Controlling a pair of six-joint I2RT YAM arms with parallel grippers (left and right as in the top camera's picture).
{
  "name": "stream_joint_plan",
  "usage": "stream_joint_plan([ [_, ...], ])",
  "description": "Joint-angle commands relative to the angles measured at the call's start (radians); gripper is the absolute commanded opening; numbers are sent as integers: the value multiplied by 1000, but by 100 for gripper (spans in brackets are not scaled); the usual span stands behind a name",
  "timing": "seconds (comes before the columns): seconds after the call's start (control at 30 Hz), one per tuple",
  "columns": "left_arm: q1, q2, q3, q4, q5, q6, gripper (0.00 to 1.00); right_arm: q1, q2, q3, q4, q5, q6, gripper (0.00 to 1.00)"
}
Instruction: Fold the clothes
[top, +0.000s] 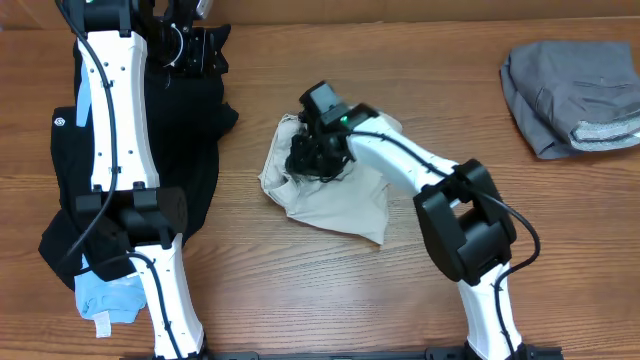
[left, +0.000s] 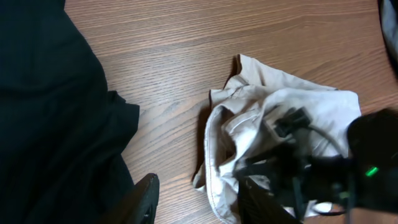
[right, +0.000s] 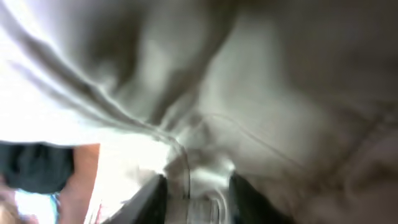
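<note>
Above the table (top: 300, 290), overhead view: beige shorts (top: 335, 195) lie crumpled at the centre of the wooden top. The right gripper (top: 312, 155) is pressed into their upper left part, so its fingertips are hidden in the cloth. A black garment (top: 185, 150) spreads along the left side, much of it covered by the left arm (top: 110, 110). The left gripper (top: 195, 50) sits over its far edge, dark against dark and hard to read. A light-blue garment (top: 100, 300) shows from under the black one near the arm's base. A grey garment (top: 565, 90) lies bundled at the far right, well apart from the rest, its edge cut off by the frame.

Left wrist view: the two fingers (left: 144, 199) stand apart with bare wood and the edge of the shorts between them, holding nothing. The black garment fills the left; the right gripper is a dark blur on the shorts.

Right wrist view: blurred pale cloth fills nearly everything. The fingers (right: 155, 196) stand apart with a fold of cloth between them; whether that fold is pinched cannot be told.
</note>
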Motion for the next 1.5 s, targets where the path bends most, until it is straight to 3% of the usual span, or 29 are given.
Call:
stream_joint_plan([
  [0.0,-9,-9,19,5,-6,-14,45,-84,-117,100,-91,-76,-123,50],
  [0.13,-10,-9,19,5,-6,-14,45,-163,-210,138,-194,-72,-157,66],
  [0.27,-14,-9,19,5,-6,-14,48,-215,-212,125,-212,-72,-201,73],
  [0.53,-23,-9,16,10,-6,-14,54,-256,-151,-48,-47,-142,-285,82],
  [0.9,-26,-8,16,10,-21,-14,55,-395,-112,-239,177,-214,-365,99],
  [1.2,-28,-7,16,12,-21,-14,56,-434,-115,-229,142,-233,-440,100],
  [1.33,-27,-7,16,15,-26,-14,65,-430,-207,-215,77,-221,-428,100],
  [1.47,-27,-7,16,36,-50,-14,82,-418,-336,-215,-14,-174,-381,100],
])
